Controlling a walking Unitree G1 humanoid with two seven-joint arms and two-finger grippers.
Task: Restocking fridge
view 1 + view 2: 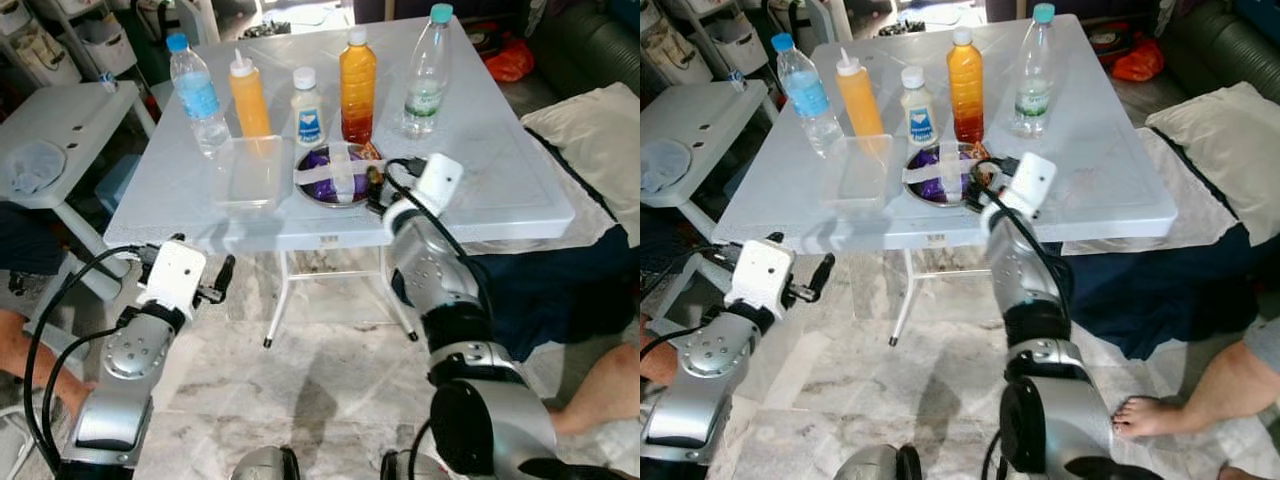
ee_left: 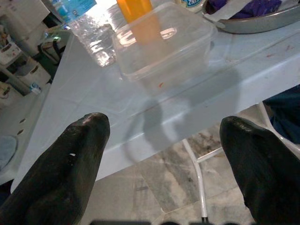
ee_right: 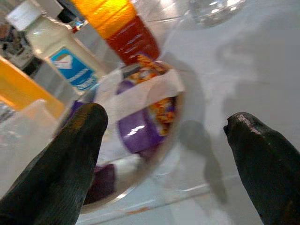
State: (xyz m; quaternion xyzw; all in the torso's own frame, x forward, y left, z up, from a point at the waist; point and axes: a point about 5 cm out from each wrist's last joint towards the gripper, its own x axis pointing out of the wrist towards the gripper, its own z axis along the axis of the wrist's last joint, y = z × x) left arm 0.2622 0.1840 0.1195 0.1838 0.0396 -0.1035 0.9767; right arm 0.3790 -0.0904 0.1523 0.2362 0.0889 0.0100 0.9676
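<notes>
On the table (image 1: 500,190) a back row runs left to right — water bottle (image 1: 196,92), squeeze bottle (image 1: 249,96), small bottle (image 1: 308,108), juice bottle (image 1: 357,84), second water bottle (image 1: 427,72); before it, the clear container (image 1: 248,172) lies left of the bowl (image 1: 337,173); right gripper (image 3: 164,140) just right of the bowl; left gripper (image 2: 159,154) before the table's near edge — below the container.

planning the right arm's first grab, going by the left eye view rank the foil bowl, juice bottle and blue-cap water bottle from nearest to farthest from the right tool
1. Foil bowl, just left of the right tool.
2. Juice bottle, behind the bowl.
3. Blue-cap water bottle, far left of the table.
</notes>
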